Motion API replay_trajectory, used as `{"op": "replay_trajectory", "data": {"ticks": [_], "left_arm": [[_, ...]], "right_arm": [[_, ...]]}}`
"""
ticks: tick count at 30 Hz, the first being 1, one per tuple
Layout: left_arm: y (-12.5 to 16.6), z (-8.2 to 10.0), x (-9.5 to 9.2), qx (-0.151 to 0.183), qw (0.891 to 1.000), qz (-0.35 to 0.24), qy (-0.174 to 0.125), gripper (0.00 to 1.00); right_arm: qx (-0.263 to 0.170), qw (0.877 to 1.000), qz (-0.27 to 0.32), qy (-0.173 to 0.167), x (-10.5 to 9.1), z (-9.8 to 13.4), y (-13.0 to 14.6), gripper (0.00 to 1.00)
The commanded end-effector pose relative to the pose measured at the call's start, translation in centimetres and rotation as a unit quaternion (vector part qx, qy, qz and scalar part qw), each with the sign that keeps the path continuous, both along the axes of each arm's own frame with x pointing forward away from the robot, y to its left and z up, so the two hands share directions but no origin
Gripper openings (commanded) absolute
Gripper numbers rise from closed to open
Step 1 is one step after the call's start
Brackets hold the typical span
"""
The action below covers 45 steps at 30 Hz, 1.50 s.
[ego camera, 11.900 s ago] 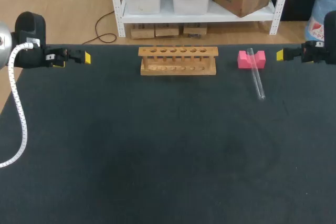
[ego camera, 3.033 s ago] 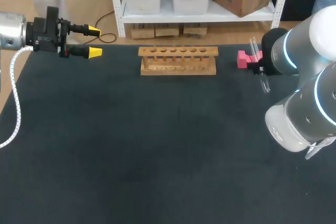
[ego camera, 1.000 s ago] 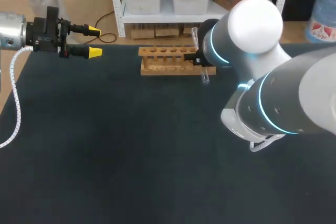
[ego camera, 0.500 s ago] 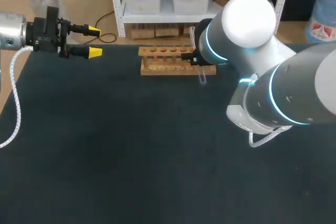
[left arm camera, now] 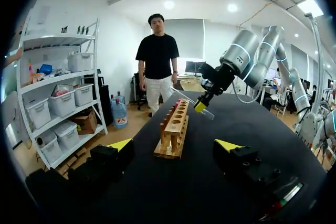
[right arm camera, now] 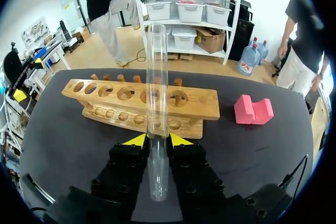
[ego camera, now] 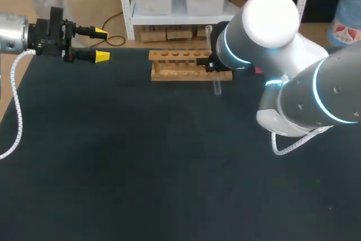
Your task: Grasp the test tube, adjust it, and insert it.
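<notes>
Right wrist view: end effector clamps test tube.

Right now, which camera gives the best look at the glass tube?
The right wrist view. The glass tube stands close up, gripped between the right claw's yellow tips, with the wooden rack behind. The head view shows only its ends, the middle hidden. The left wrist view shows it small and far off.

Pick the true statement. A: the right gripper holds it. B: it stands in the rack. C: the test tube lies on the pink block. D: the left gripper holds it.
A: the right gripper clamps the test tube between its yellow tips, short of the rack.
</notes>
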<state>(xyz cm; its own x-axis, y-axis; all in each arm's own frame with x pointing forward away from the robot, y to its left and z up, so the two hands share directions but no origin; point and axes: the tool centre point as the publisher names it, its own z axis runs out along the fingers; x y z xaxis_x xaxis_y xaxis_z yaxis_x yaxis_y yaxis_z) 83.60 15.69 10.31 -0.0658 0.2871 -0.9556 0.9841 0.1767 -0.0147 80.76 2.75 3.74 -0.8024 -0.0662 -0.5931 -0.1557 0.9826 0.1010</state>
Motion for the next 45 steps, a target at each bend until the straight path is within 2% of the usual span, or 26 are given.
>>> {"op": "replay_trajectory", "data": {"ticks": [1, 18, 37, 45], "left_arm": [[0.0, -0.1, 0.1, -0.001, 1.0, -0.001, -0.001, 1.0], [0.0, -0.1, 0.1, -0.001, 1.0, -0.001, -0.001, 1.0], [0.0, -0.1, 0.1, -0.001, 1.0, -0.001, -0.001, 1.0], [0.0, -0.1, 0.1, -0.001, 1.0, -0.001, -0.001, 1.0]], "right_arm": [[0.0, 1.0, 0.009, 0.023, 0.5, -0.1, -0.1, 0.0], [0.002, 0.999, 0.024, 0.038, 0.4, -0.5, 0.0, 0.0], [-0.016, 0.999, -0.042, -0.01, -5.0, 6.2, -1.3, 0.0], [-0.008, 0.998, -0.046, -0.047, -5.4, 7.9, -1.7, 0.0]]}}
